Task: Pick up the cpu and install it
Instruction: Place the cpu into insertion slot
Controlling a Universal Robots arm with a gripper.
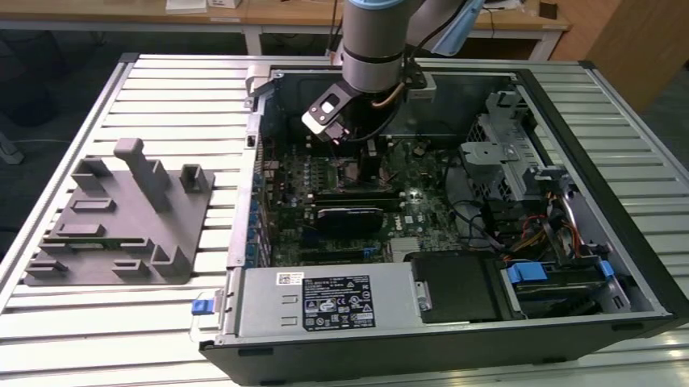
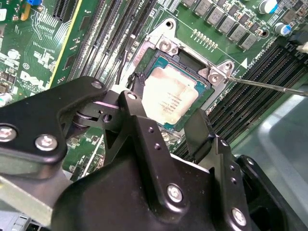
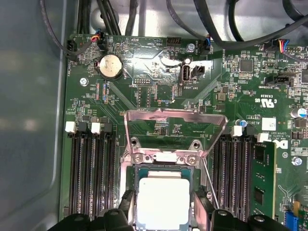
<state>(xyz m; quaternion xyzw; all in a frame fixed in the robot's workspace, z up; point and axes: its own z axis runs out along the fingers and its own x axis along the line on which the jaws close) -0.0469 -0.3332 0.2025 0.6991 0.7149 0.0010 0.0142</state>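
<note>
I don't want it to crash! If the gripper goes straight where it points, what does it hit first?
Most likely the cpu, lying in its socket right ahead of the gripper; how close is unclear.

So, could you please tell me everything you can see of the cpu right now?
The cpu is a flat square chip with a silvery metal top plate, faint print and a thin green-blue rim. It lies flat in the motherboard socket, whose metal load plate is raised open, with memory slots on either side. The gripper is right at it; whether it grips is unclear.
</note>
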